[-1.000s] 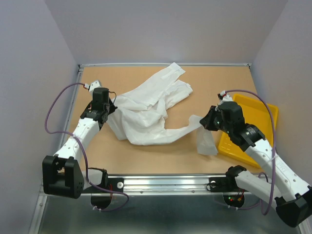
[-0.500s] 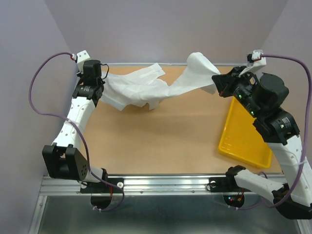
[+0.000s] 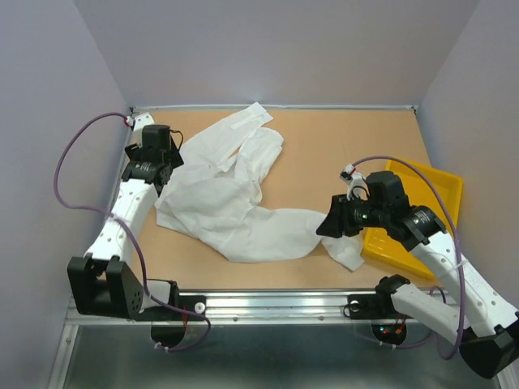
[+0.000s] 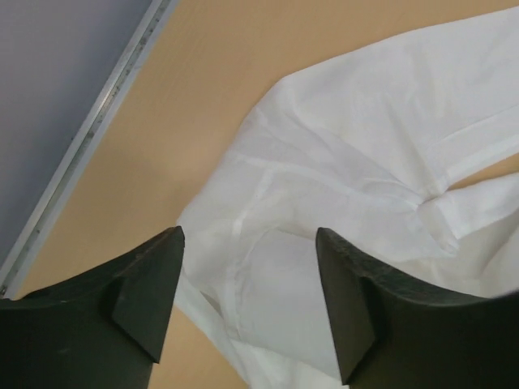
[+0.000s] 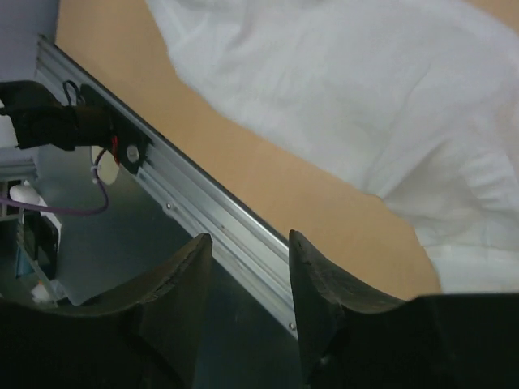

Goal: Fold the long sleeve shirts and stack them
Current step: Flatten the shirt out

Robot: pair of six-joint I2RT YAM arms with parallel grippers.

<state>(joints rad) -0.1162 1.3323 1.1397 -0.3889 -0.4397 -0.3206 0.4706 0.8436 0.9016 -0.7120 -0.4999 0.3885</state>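
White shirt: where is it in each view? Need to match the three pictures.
Top external: white shirt centre-left, one sleeve trailing right towards the yellow tray.
Left wrist: white shirt fills centre and right.
Right wrist: white shirt across the upper right.
Shared landmark: tan tabletop under it.

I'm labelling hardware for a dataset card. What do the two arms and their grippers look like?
The left arm and right arm have white tube-like links, black joint housings and blocky black bases. A purple cable loops loosely beside each arm. The left gripper and right gripper each have two thick matte-black fingers with rounded, wedge-shaped tips. No markings are legible.
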